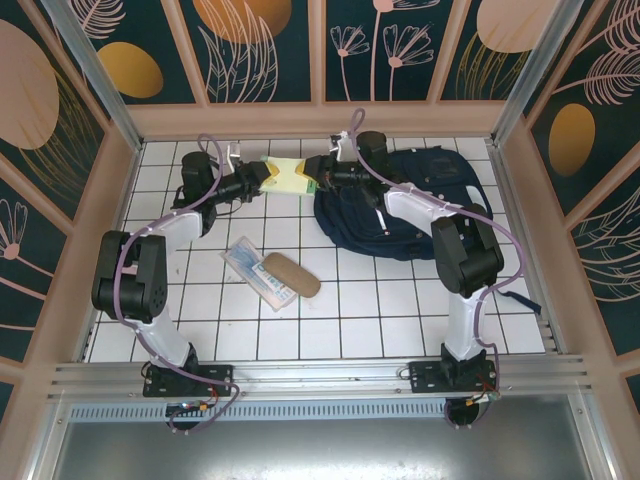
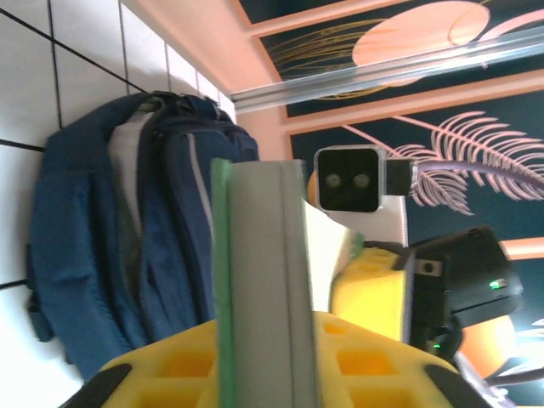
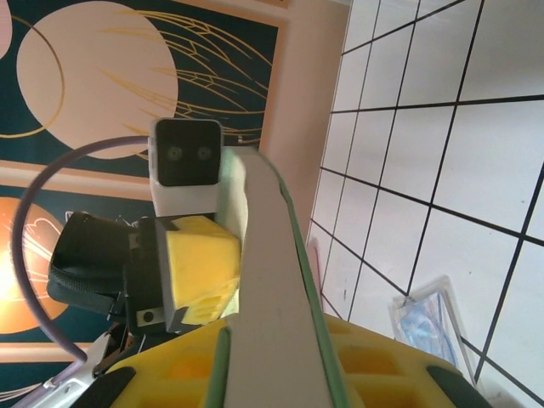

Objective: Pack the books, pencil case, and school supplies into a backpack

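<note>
Box up in the air: the pale green box [image 1: 285, 176] hung above the tabletop [image 1: 350, 310], just left of the backpack [image 1: 400, 205]. Your left fingers [image 2: 170, 370] pinched one end and your right fingers [image 3: 382, 365] the other. Pull unevenly and it could buckle, or drop short. Its long axis ran left-right, right end toward the backpack.

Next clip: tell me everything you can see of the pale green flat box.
The pale green flat box is a thin, stiff-looking rectangular slab, pale yellow-green from above, with a greyish narrow side and green edges in the wrist views. It is held roughly level above the tiled table, just left of the backpack. The left gripper and right gripper pinch opposite ends between yellow fingers.
</note>
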Controlling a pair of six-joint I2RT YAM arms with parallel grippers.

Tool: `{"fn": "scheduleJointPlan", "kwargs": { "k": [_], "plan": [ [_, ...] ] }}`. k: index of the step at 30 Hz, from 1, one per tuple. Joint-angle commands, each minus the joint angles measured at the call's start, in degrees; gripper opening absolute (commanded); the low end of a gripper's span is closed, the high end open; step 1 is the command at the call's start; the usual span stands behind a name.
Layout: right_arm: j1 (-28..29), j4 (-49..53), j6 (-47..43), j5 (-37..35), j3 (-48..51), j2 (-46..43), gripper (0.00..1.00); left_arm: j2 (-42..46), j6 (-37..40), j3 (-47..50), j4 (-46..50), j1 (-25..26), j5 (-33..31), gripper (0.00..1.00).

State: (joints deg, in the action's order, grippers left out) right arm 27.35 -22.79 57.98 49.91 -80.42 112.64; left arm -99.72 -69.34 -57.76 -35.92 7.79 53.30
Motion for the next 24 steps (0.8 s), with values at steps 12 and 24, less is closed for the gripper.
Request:
{"fn": "scheduleJointPlan", "kwargs": {
  "k": [12,24],
  "plan": [
    [-2.7,44.3,-30.6,-31.1,-8.5,-5.8,0.50,3.0,1.1,1.0,0.4,-1.2,-1.0,0.05],
    [2.4,60.9,-42.2,-58.1,-11.3,-1.7,0.53,2.6,3.5,1.3,3.1,-1.3,-1.5,0.06]
  ]
}}
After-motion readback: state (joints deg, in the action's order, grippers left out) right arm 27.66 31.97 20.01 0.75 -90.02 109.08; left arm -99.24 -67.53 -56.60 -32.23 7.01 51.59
